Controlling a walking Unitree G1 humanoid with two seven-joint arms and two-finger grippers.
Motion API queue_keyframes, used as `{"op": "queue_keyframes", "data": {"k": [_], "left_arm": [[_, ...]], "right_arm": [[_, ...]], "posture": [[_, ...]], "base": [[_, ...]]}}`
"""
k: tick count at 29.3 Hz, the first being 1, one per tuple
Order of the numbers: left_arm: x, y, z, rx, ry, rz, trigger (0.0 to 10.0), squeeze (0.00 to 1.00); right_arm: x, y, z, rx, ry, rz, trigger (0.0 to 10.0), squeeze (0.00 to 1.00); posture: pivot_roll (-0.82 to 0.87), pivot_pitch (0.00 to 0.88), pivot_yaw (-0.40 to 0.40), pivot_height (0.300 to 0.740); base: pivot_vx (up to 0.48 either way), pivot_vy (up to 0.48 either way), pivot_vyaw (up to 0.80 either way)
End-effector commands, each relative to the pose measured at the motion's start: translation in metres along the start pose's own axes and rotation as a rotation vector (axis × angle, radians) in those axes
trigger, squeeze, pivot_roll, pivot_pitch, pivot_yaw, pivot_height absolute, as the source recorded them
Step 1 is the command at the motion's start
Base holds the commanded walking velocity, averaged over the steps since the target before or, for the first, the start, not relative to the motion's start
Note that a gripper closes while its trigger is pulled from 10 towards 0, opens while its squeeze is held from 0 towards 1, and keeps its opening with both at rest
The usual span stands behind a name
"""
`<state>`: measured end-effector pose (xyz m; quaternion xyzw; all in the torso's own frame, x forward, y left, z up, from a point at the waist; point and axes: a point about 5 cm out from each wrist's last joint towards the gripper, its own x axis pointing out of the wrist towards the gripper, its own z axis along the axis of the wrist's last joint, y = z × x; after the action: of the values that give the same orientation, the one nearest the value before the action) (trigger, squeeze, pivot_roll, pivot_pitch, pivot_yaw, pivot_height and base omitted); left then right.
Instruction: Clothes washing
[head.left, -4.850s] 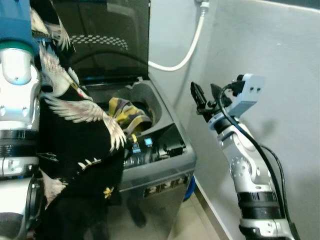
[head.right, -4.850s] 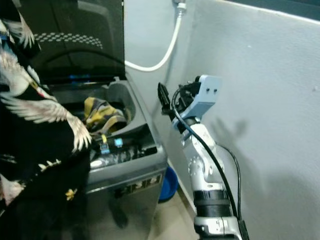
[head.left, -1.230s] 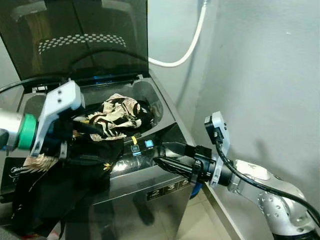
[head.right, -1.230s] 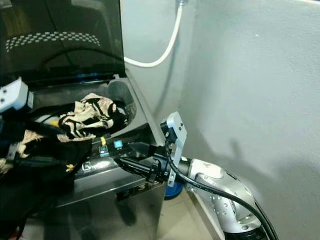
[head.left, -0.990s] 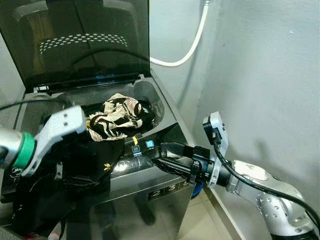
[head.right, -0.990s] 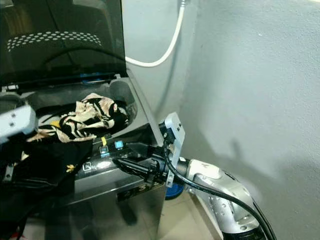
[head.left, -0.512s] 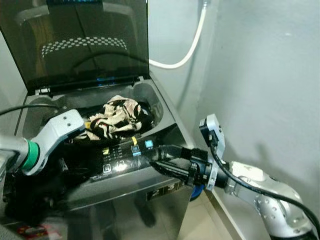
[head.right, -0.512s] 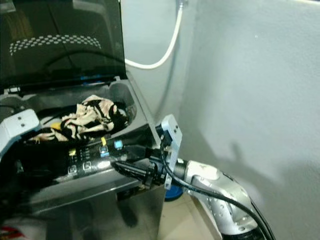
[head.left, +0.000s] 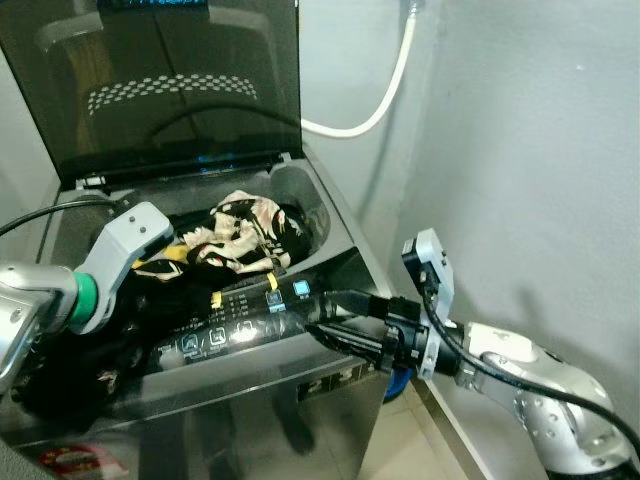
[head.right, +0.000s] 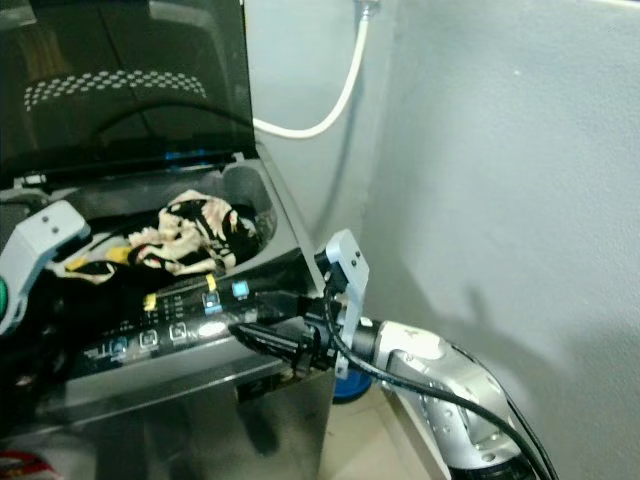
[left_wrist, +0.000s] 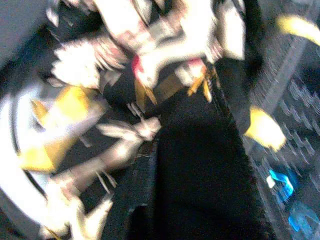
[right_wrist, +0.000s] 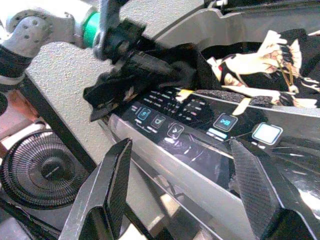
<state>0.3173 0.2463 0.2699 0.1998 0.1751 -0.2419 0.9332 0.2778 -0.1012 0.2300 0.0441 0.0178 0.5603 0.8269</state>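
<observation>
Since half a second ago, more of the dark shirt (head.left: 235, 235) has slid off the control panel (head.left: 245, 320) into the tub, baring the lit buttons. The left gripper (right_wrist: 142, 62) sits at 9 o'clock of the washer (head.left: 330, 375), fingers pinched on a black fold of the shirt draped over the front edge. The right gripper (right_wrist: 185, 175) hovers at 4 o'clock of the panel, jaws spread wide and empty.

Loading looks nearly done: most of the cloth lies in the tub, but a fold at the left corner still hangs out, and the lid (head.left: 170, 85) stands open. The shirt is limp, black with cream bird prints and yellow flecks; the panel is glossy, the lid smoked and see-through.
</observation>
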Motion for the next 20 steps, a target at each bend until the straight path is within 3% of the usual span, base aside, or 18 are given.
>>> {"op": "queue_keyframes", "data": {"k": [1, 3, 6, 7, 8, 11, 15, 16, 18, 19, 20], "left_arm": [[-0.002, 0.007, 0.006, -0.013, -0.054, 0.035, 0.0, 0.0], [0.005, 0.015, 0.018, -0.042, -0.113, 0.07, 0.0, 0.0], [0.013, 0.024, 0.031, -0.001, -0.181, 0.126, 0.0, 0.0], [0.015, 0.03, 0.047, 0.063, -0.277, 0.189, 0.0, 0.0], [0.015, 0.03, 0.047, 0.063, -0.277, 0.189, 0.0, 0.0], [0.011, 0.041, 0.091, 0.153, -0.519, 0.362, 0.0, 0.0], [0.008, 0.043, 0.101, 0.167, -0.563, 0.402, 0.0, 0.0], [0.002, 0.043, 0.117, 0.198, -0.657, 0.432, 0.0, 0.0], [0.002, 0.043, 0.117, 0.198, -0.657, 0.432, 0.0, 0.0], [-0.003, 0.043, 0.13, 0.21, -0.736, 0.453, 0.0, 0.0], [-0.003, 0.043, 0.13, 0.21, -0.736, 0.453, 0.0, 0.0]], "right_arm": [[-0.001, -0.001, 0.001, -0.007, -0.005, 0.0, 10.0, 0.0], [0.0, -0.002, 0.002, -0.009, -0.007, 0.001, 10.0, 0.0], [0.002, -0.003, 0.003, -0.013, -0.011, -0.002, 10.0, 0.0], [0.002, -0.004, 0.003, -0.015, -0.016, -0.014, 10.0, 0.0], [0.002, -0.004, 0.003, -0.015, -0.016, -0.014, 10.0, 0.0], [0.002, -0.008, 0.005, -0.024, -0.027, -0.049, 10.0, 0.0], [0.002, -0.009, 0.006, -0.026, -0.031, -0.059, 10.0, 0.0], [0.001, -0.011, 0.007, -0.027, -0.043, -0.081, 10.0, 0.0], [0.001, -0.011, 0.007, -0.027, -0.043, -0.081, 10.0, 0.0], [0.0, -0.013, 0.008, -0.028, -0.055, -0.103, 10.0, 0.0], [0.0, -0.013, 0.008, -0.028, -0.055, -0.103, 10.0, 0.0]], "posture": [[0.05, 0.067, 0.06, 0.74], [0.05, 0.07, 0.055, 0.74], [0.05, 0.072, 0.051, 0.74], [0.05, 0.074, 0.051, 0.74], [0.05, 0.074, 0.051, 0.74], [0.05, 0.077, 0.052, 0.74], [0.04, 0.079, 0.055, 0.74], [0.04, 0.082, 0.067, 0.74], [0.04, 0.082, 0.067, 0.74], [0.04, 0.084, 0.069, 0.74], [0.04, 0.084, 0.069, 0.74]], "base": [[0.0, 0.0, 0.0], [0.0, 0.0, 0.0], [0.0, 0.0, 0.0], [0.0, 0.0, 0.0], [0.0, 0.0, 0.0], [0.0, 0.0, 0.0], [0.0, 0.0, 0.0], [0.0, 0.0, 0.0], [0.0, 0.0, 0.0], [0.0, 0.0, 0.0], [0.0, 0.0, 0.0]]}}
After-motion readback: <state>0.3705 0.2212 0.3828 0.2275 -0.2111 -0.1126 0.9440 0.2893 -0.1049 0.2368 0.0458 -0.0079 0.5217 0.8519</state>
